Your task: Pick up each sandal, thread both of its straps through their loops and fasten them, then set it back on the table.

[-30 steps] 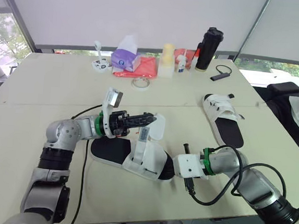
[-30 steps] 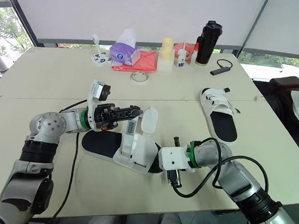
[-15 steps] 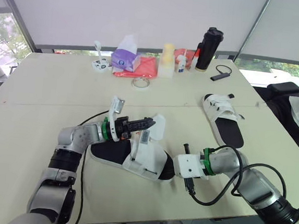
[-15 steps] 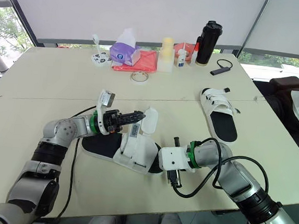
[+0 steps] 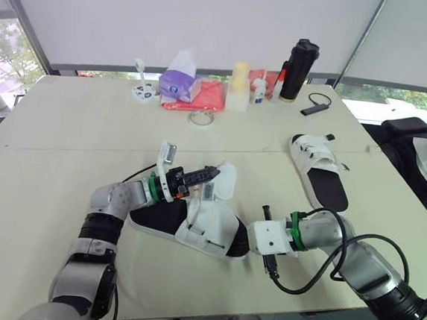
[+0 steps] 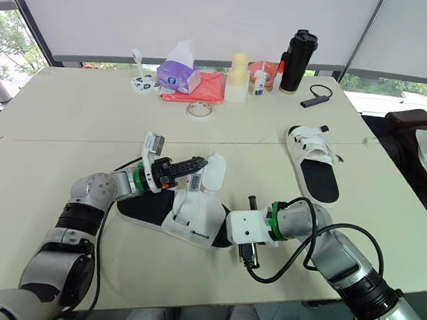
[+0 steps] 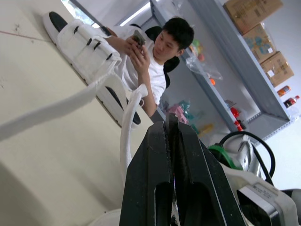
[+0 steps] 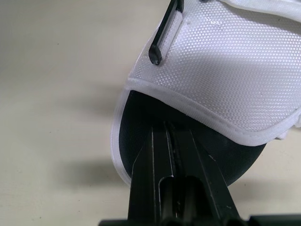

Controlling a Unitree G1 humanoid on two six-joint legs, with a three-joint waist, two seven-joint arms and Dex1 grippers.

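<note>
the strap (image 5: 226,182) could slip from the left claw (image 5: 209,175), which is clenched on it just above the near sandal (image 5: 207,230), if the pull strays from its loop. the sandal lies mid-counter (image 5: 67,117) and might skid unless the right claw (image 8: 170,126), clenched with its tips at the toe end, steadies it. the left forearm reaches in low and level, and the right arm bends inward along the counter's near edge.
</note>
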